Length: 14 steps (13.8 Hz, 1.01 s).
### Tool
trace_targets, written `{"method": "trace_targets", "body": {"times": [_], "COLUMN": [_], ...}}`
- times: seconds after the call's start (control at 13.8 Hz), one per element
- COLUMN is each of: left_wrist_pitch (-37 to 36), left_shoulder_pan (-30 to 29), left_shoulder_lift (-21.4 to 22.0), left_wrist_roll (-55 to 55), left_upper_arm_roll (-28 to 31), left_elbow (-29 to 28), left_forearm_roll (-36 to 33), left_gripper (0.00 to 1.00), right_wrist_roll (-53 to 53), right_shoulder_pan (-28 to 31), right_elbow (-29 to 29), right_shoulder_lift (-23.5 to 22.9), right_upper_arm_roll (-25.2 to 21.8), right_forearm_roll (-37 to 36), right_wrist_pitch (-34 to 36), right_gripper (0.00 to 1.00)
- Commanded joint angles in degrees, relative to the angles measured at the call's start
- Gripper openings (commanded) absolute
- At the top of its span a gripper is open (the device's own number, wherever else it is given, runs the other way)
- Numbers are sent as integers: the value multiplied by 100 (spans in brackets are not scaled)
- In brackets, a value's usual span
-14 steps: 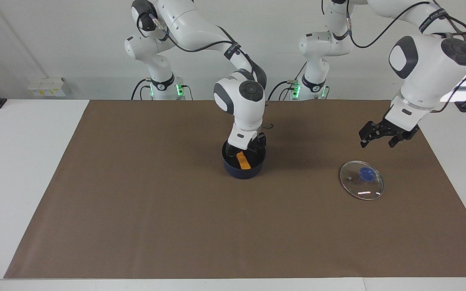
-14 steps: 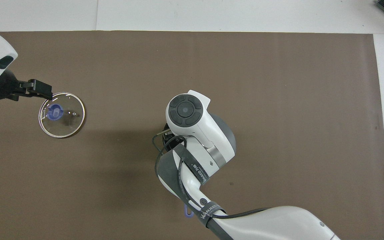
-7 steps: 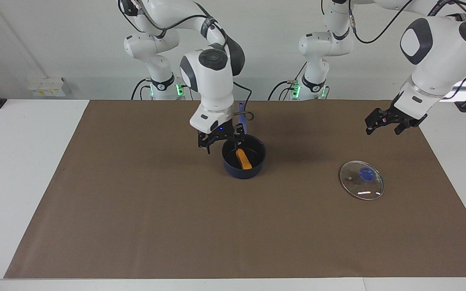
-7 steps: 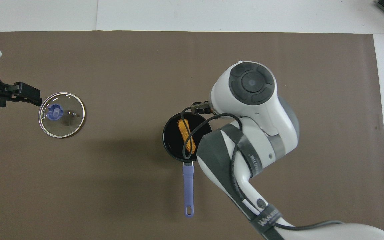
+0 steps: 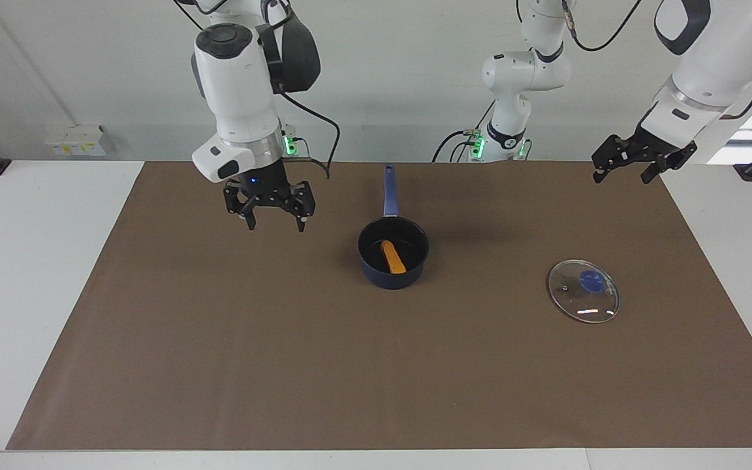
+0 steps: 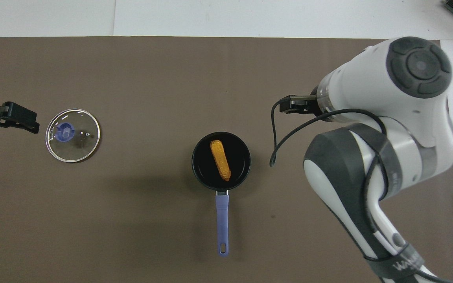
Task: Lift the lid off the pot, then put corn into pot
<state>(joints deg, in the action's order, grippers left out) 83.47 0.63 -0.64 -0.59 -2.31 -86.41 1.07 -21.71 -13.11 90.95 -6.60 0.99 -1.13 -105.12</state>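
Observation:
The navy pot [image 5: 368,261] stands uncovered mid-mat, its handle [image 5: 389,189] pointing toward the robots; it also shows in the overhead view [image 6: 197,173]. The orange corn [image 5: 392,256] lies inside it [image 6: 220,160]. The glass lid [image 5: 568,297] with a blue knob lies flat on the mat toward the left arm's end [image 6: 81,145]. My right gripper [image 5: 275,225] is open and empty, raised over bare mat beside the pot toward the right arm's end. My left gripper [image 5: 621,176] is open and empty, high over the mat's edge, apart from the lid.
A brown mat [image 5: 284,365] covers most of the white table [image 5: 30,274]. The right arm's wrist and elbow [image 6: 383,118] fill the overhead view at that arm's end of the mat.
My right gripper has lifted out of the pot and swung toward the right arm's end, leaving the corn in the pot. My left gripper has risen and drawn away from the lid.

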Motion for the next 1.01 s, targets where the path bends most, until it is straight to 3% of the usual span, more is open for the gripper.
{"method": "trace_targets", "body": {"times": [0.0,0.43,0.94], "left_wrist_pitch": [345,266,266], "left_shoulder_pan": [16,-28,-28], "left_shoulder_lift": [407,389,389], "left_wrist_roll": [6,-20,-20], "left_upper_arm_roll": [20,73,82], "left_elbow": [-632,-588,-588], "left_forearm_roll": [-54,-28,-28], "left_gripper": [100,100,100], "right_wrist_roll": [35,692,1668], "right_shoulder_pan": [299,484,581], "right_elbow": [-24,-262,-96], "right_shoulder_lift": [439,949,1345], "right_upper_arm_roll": [68,-81,-793], "right_forearm_roll": [43,87,245], "right_wrist_pitch": [508,1449,1864], "right_gripper": [100,100,100]}}
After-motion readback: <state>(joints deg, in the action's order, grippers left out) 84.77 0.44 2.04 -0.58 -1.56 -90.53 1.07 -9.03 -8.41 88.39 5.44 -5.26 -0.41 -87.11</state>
